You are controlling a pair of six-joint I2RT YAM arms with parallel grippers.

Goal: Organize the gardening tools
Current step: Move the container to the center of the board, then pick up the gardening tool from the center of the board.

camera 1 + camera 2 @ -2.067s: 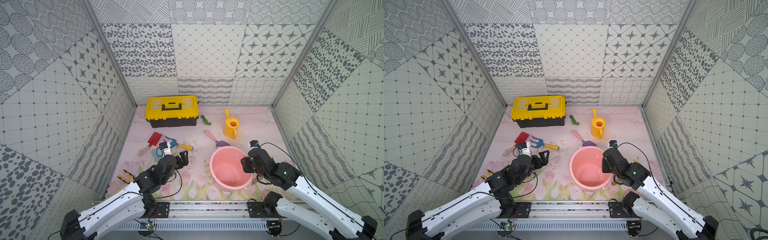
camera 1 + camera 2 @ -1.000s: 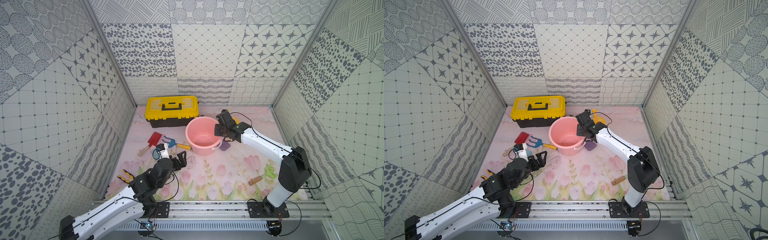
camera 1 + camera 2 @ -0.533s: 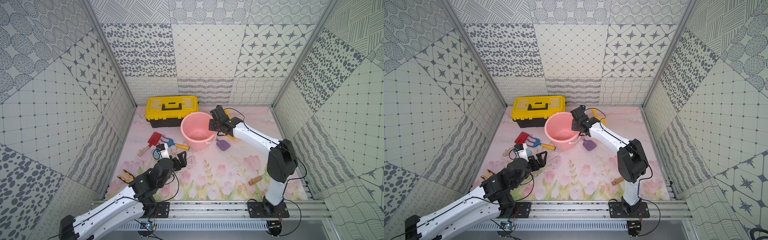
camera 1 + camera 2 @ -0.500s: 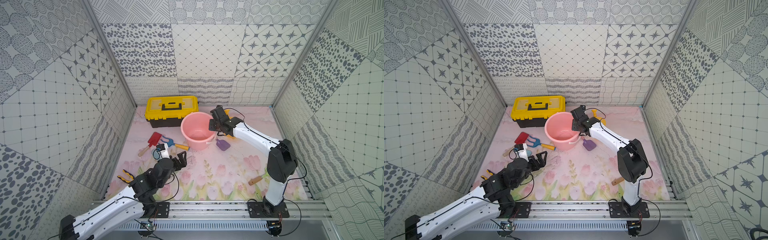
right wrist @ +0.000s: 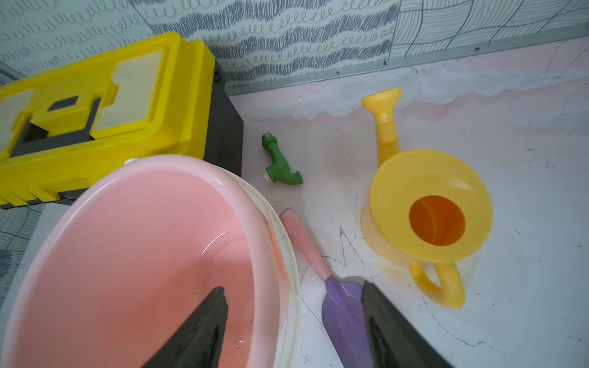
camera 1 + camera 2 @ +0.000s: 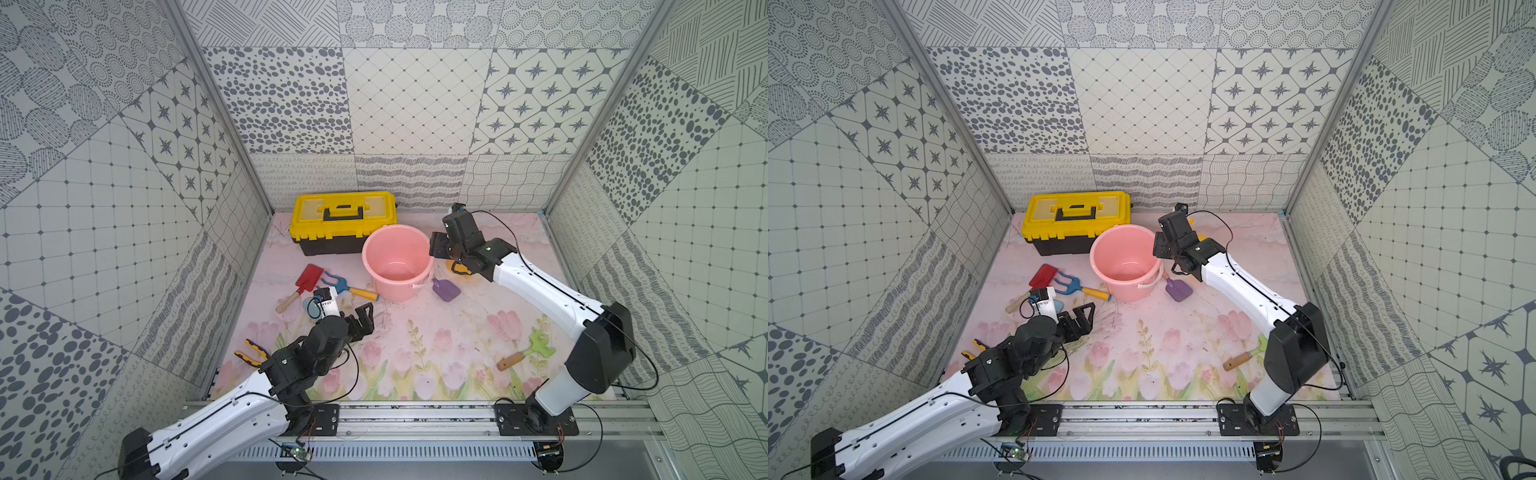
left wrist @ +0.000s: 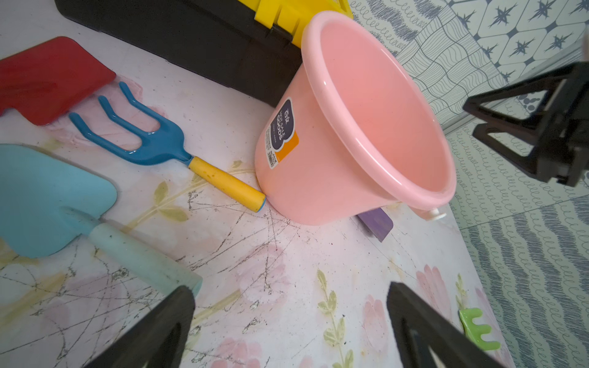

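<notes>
Top views: pink bucket (image 6: 395, 289) stands upright on the mat (image 6: 415, 353), just in front of the yellow toolbox (image 6: 343, 216). Right claw (image 6: 439, 249) is just clear of the bucket's rim, right-hand side. Left claw (image 6: 359, 318) hovers well above the mat, jaws spread wide, empty. All tools are on the mat, none in the bucket. Red spade (image 6: 308, 279) and blue rake (image 6: 334, 283) lie left of the bucket. Light blue spade (image 6: 309, 306) is half hidden under the left wrist. Purple trowel (image 6: 445, 289) is just right of the bucket. Green rake (image 6: 540, 345) is well apart, near the right arm's base. Pliers (image 6: 252, 351) by the left wall, not ours.

Left wrist: the light blue spade's handle end shows right at one fingertip (image 7: 177, 310), not between the jaws. The blue rake's yellow handle butts the bucket's base.

Right wrist: fingers parted, both outside the bucket and above its rim. The rim shows between them with a gap on both sides, so nothing is gripped. Watering can (image 5: 430, 204) and green tap (image 5: 280, 162) lie beyond.

My read: the bucket looks parked, and the step in hand is getting the right claw clear. Stay high through any sideways move. Otherwise one finger may hook the rim and tip the bucket, or the other may drag the trowel. Then the left claw should shift over the spade handle, centre on it and close mid-handle.
</notes>
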